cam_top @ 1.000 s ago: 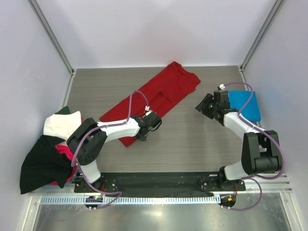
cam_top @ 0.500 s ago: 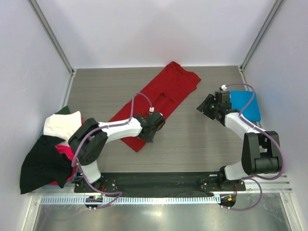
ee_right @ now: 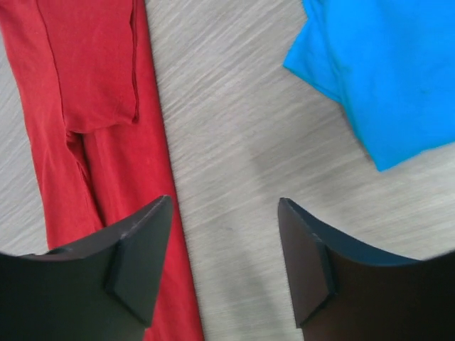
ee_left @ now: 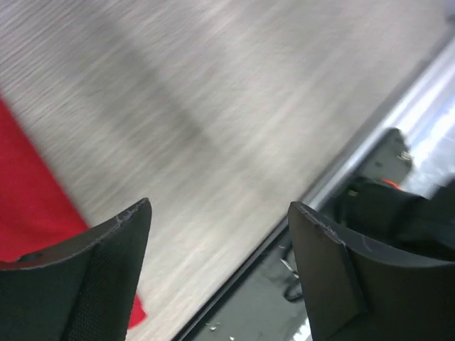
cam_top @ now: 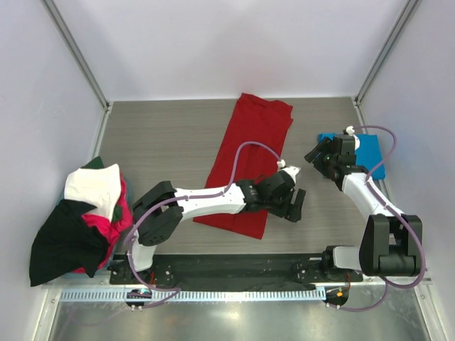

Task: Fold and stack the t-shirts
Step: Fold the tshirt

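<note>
Hovering jaws apart, empty, left claw [ee_left: 220, 213] sits just off near corner of red t-shirt [cam_top: 249, 153] — long strip on worktop [cam_top: 156, 135]. Also apart, right claw [ee_right: 224, 206] hangs between red and blue t-shirt [ee_right: 377, 71] (folded, right side). Risk: pinching one layer only, fold sliding open.

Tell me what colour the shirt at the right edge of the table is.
The shirt is bright blue, plain, clearest in the right wrist view.
</note>
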Action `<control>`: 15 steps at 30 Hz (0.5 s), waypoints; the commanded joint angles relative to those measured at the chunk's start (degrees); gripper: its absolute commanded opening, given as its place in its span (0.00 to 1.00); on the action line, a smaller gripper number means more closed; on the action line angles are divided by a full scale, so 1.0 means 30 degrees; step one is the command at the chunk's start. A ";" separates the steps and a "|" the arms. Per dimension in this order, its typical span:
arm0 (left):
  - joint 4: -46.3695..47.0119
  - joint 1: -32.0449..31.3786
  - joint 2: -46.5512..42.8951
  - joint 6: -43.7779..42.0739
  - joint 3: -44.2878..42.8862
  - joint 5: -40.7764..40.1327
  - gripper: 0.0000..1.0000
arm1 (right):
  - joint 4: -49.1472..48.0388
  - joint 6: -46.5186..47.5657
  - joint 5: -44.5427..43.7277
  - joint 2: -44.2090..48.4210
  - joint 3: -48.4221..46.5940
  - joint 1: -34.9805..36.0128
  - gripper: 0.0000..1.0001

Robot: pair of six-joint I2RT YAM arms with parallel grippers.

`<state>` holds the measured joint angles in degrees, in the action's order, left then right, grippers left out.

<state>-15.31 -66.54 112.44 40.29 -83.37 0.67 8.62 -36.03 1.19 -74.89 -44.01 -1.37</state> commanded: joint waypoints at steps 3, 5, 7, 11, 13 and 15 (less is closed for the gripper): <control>0.1032 0.0119 -0.3168 -0.0686 0.0775 -0.1475 0.80 | 0.2162 0.0760 -0.1245 0.2051 0.0138 -0.0013 0.43; 0.0625 0.0412 -0.4282 -0.1037 0.2152 -0.2035 0.84 | 0.3364 0.0846 -0.0696 0.2782 0.0225 -0.0013 0.39; -0.0165 0.0939 -0.5952 -0.1272 0.2943 -0.3406 0.89 | 0.4442 0.0587 0.0797 0.3107 0.0372 0.0045 0.48; -0.2013 0.2489 -0.8560 -0.1041 0.5924 -0.4530 0.98 | 0.5211 -0.0175 0.1916 0.4365 0.1655 0.1035 0.46; -0.2074 0.4187 -1.0020 -0.0689 0.7043 -0.3540 0.98 | 0.5153 -0.1345 0.1713 0.5478 0.2449 0.2470 0.46; -0.1987 0.5910 -1.0962 -0.0483 0.8738 -0.2803 0.96 | 0.5008 -0.2311 0.0954 0.6152 0.3475 0.3905 0.47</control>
<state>-18.76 -54.30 83.31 38.20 -62.33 -8.19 21.74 -38.15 3.92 -59.77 -36.49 5.61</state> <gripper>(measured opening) 0.966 0.465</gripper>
